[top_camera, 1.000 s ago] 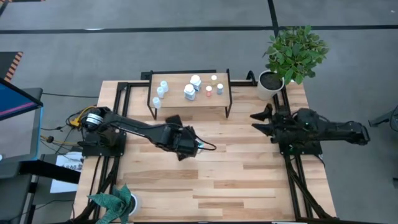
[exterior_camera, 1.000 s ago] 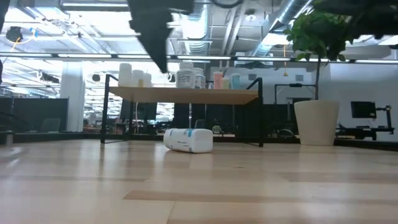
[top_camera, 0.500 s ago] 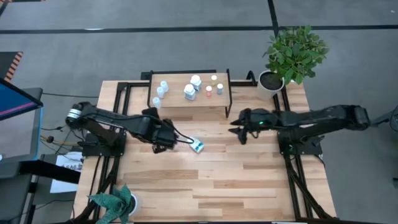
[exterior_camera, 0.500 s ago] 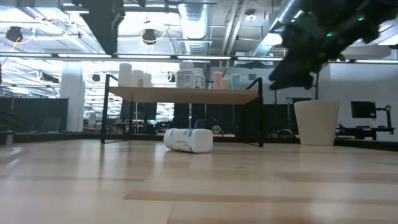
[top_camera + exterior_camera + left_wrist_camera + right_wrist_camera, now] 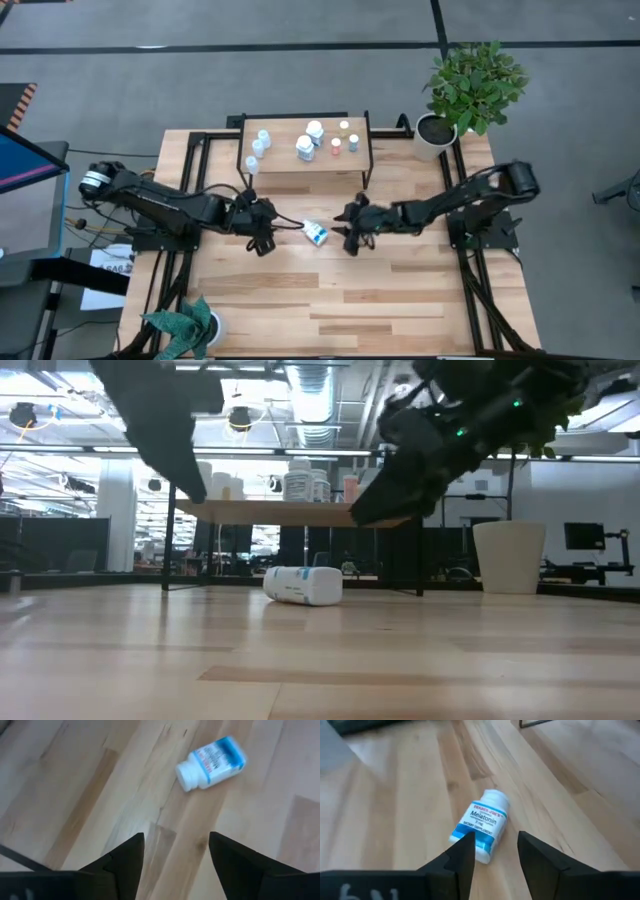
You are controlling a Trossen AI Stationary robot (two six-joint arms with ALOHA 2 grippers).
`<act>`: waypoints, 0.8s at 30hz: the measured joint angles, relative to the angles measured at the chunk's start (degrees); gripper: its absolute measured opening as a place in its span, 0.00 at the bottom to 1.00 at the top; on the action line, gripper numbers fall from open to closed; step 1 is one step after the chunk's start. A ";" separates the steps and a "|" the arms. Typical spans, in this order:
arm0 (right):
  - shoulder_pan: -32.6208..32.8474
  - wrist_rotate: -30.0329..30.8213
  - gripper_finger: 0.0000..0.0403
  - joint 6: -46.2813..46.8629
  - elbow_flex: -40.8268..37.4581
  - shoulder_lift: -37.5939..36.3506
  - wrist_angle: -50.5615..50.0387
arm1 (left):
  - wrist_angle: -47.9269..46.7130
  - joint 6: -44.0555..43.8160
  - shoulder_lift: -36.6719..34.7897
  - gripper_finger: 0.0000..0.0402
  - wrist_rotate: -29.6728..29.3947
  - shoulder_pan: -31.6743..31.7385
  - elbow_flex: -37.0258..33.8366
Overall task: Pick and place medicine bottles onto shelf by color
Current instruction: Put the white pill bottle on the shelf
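A white medicine bottle with a blue-banded label (image 5: 316,234) lies on its side on the tabletop in front of the shelf (image 5: 290,165). It also shows in the low view (image 5: 302,585), the left wrist view (image 5: 212,762) and the right wrist view (image 5: 482,825). My left gripper (image 5: 265,228) is open and empty, to the bottle's left. My right gripper (image 5: 350,228) is open and empty, just to the bottle's right, fingers pointing at it. Several bottles stand on the shelf: bluish-white ones (image 5: 258,145), larger white ones (image 5: 308,140), a reddish one (image 5: 336,146) and a greenish one (image 5: 353,142).
A white pot with a green plant (image 5: 437,135) stands at the table's far right corner. Another plant (image 5: 185,325) sits at the near left corner. Black frame rails (image 5: 470,290) run along both table sides. Bare planks (image 5: 380,300) lie toward the near edge.
My left gripper has drawn back from over the bottle toward the table's left edge. My right gripper has swung from the right side toward the table's left and slightly near, arriving beside the bottle. The bottle has stayed lying where it was.
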 joint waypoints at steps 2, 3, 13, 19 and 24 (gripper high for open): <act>1.52 3.43 0.41 -1.70 2.53 3.44 -0.28 | 2.03 -1.37 0.82 0.52 -1.99 0.00 -1.91; 2.09 4.87 0.40 -2.55 3.93 4.89 -0.10 | 3.36 -2.79 1.18 0.52 -3.65 0.00 -2.79; 3.49 7.01 0.32 -3.91 12.61 15.61 -0.57 | 14.45 -8.45 13.76 0.52 -8.96 2.61 -5.06; 3.49 7.11 0.29 -3.87 13.42 16.47 -1.58 | 20.38 -7.54 22.07 0.52 -9.01 4.86 -3.80; 3.51 7.91 0.27 -3.85 13.35 16.49 -2.70 | 25.80 -3.26 24.74 0.52 -9.48 6.09 -2.20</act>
